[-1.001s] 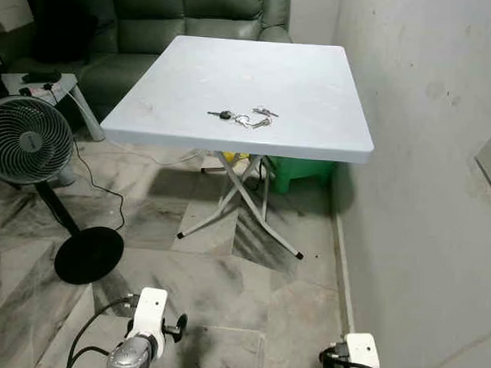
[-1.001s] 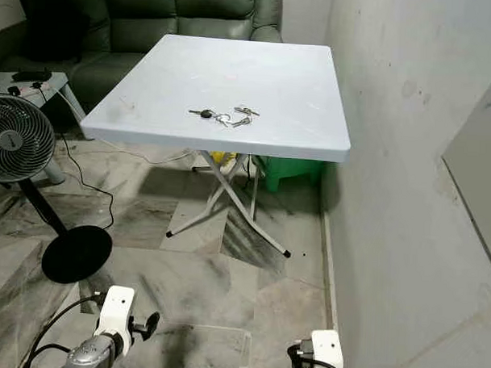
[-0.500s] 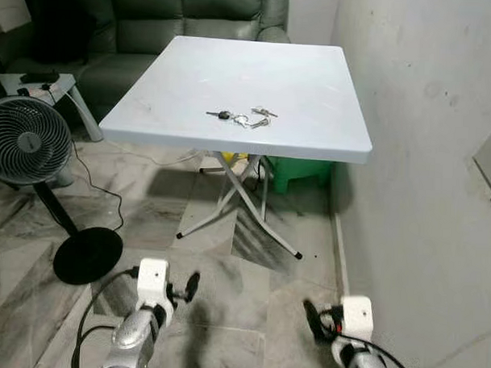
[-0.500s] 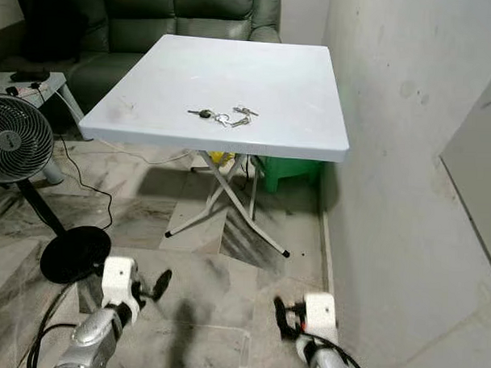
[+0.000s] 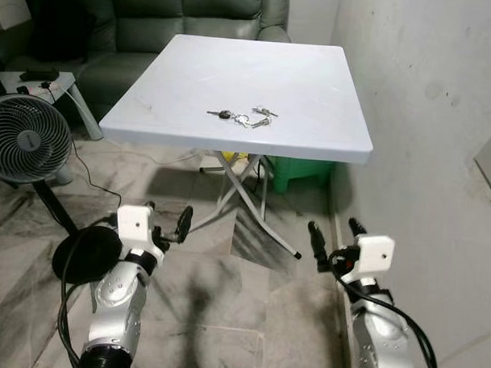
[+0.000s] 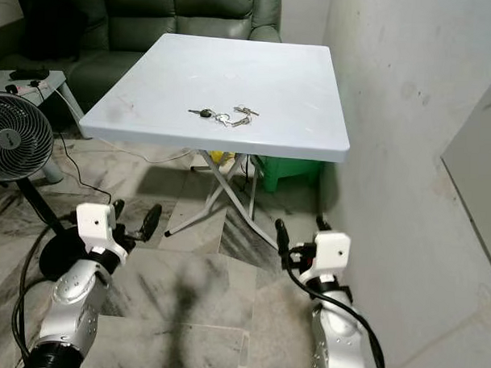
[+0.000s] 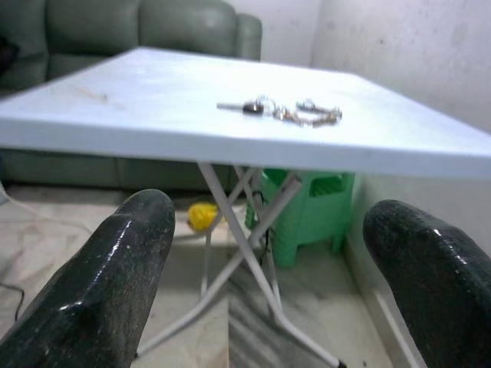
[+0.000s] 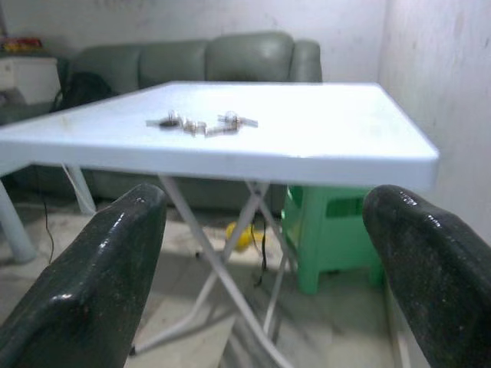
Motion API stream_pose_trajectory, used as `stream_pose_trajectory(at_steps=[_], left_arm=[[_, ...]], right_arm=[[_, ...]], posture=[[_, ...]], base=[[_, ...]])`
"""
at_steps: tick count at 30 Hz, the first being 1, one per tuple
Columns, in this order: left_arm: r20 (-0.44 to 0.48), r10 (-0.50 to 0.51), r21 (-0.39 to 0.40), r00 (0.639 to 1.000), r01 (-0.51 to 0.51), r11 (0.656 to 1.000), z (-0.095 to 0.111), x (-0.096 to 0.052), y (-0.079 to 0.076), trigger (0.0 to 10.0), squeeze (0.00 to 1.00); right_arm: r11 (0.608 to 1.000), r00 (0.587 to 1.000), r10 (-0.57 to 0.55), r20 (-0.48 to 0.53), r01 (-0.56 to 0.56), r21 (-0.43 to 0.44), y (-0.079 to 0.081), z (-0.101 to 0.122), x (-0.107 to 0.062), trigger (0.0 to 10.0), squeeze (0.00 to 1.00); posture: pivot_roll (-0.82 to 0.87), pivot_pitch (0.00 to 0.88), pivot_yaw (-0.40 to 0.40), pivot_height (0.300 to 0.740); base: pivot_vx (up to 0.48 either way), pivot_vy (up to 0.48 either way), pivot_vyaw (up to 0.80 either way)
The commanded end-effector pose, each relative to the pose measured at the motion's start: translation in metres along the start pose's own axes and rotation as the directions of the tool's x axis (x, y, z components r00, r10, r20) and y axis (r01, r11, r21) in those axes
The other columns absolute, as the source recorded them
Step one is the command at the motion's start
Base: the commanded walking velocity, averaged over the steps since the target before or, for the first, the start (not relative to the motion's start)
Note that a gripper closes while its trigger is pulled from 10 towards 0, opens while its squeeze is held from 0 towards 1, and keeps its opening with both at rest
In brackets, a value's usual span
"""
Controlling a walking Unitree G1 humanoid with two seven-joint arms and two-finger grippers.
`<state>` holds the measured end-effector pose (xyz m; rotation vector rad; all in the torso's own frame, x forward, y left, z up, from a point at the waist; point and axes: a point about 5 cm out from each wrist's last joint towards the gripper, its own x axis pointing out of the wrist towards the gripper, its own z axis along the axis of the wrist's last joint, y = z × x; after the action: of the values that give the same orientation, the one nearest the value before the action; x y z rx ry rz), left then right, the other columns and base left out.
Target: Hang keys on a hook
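A bunch of keys (image 5: 241,117) lies near the front middle of a white folding table (image 5: 312,138). The keys (image 7: 280,111) also show on the tabletop in both wrist views, keys (image 8: 201,123). My left gripper (image 5: 168,215) is held up slightly above and in front of the table's left front edge, open and empty. My right gripper (image 5: 333,231) is slightly above and in front of the table's right front corner, close to the wall, also open and empty. Both point toward the table, well short of the keys. In the wrist views the black fingers (image 7: 130,261) stand wide apart.
A standing fan (image 5: 25,140) with a round black base (image 5: 86,255) and a cable is on the left floor. A green stool (image 5: 298,170) sits under the table. A dark sofa (image 5: 195,13) stands behind, a small side table (image 5: 39,84) far left, and a white wall (image 5: 425,118) runs along the right.
Both arms have risen from the bottom edge of the picture, and the grippers now point at the table. The keys have not moved.
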<state>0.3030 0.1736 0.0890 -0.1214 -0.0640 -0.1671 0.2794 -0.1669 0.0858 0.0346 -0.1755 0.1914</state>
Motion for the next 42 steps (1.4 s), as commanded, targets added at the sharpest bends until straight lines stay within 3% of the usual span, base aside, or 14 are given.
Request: stream_pose_trajectory(at_steps=[1, 8, 9, 10, 11, 21, 42], left_arm=[[-0.003, 0.046, -0.019, 0.999, -0.046, 0.999, 0.005, -0.001, 0.006, 10.0, 0.0], [0.004, 0.022, 0.001, 1.0, -0.022, 1.0, 0.01, -0.005, -0.003, 10.0, 0.0], [-0.003, 0.011, 0.0, 1.0, -0.011, 1.0, 0.009, -0.007, -0.006, 10.0, 0.0], [-0.003, 0.007, 0.006, 1.0, -0.007, 1.0, 0.01, -0.007, -0.007, 10.0, 0.0], [-0.01, 0.008, 0.005, 1.0, -0.008, 1.0, 0.009, -0.007, -0.007, 10.0, 0.0], [-0.025, 0.007, -0.024, 1.0, -0.008, 1.0, 0.013, -0.001, -0.008, 10.0, 0.0], [-0.043, 0.01, -0.035, 0.999, -0.012, 0.999, 0.013, 0.002, -0.01, 10.0, 0.0]], right_arm=[[1.0, 1.0, 0.008, 0.0, -0.008, 0.003, 0.003, 0.005, -0.001, 10.0, 1.0], [1.0, 1.0, 0.008, -0.024, -0.008, 0.005, 0.005, 0.007, -0.007, 10.0, 1.0], [1.0, 0.999, 0.012, -0.042, -0.011, 0.011, 0.006, 0.006, -0.01, 10.0, 0.07], [1.0, 0.999, 0.013, -0.045, -0.013, 0.013, 0.007, 0.006, -0.01, 10.0, 0.07], [1.0, 0.999, 0.013, -0.046, -0.012, 0.02, 0.007, 0.006, -0.01, 10.0, 0.0], [0.999, 0.999, 0.016, -0.048, -0.015, 0.029, 0.008, 0.01, -0.007, 10.0, 0.0], [1.0, 0.998, 0.009, -0.065, -0.007, 0.03, 0.008, 0.01, -0.009, 10.0, 0.0]], posture=[[0.0, 0.0, 0.021, 0.74], [0.0, 0.0, 0.022, 0.74], [0.0, 0.0, 0.022, 0.74], [0.0, 0.0, 0.022, 0.74], [-0.01, 0.0, 0.023, 0.74], [-0.01, 0.0, 0.028, 0.74], [-0.01, 0.0, 0.024, 0.74]], base=[[0.0, 0.0, 0.0], [0.0, 0.0, 0.0], [0.0, 0.0, 0.0], [0.0, 0.0, 0.0], [0.0, 0.0, 0.0], [0.0, 0.15, 0.0], [0.0, 0.444, 0.0]])
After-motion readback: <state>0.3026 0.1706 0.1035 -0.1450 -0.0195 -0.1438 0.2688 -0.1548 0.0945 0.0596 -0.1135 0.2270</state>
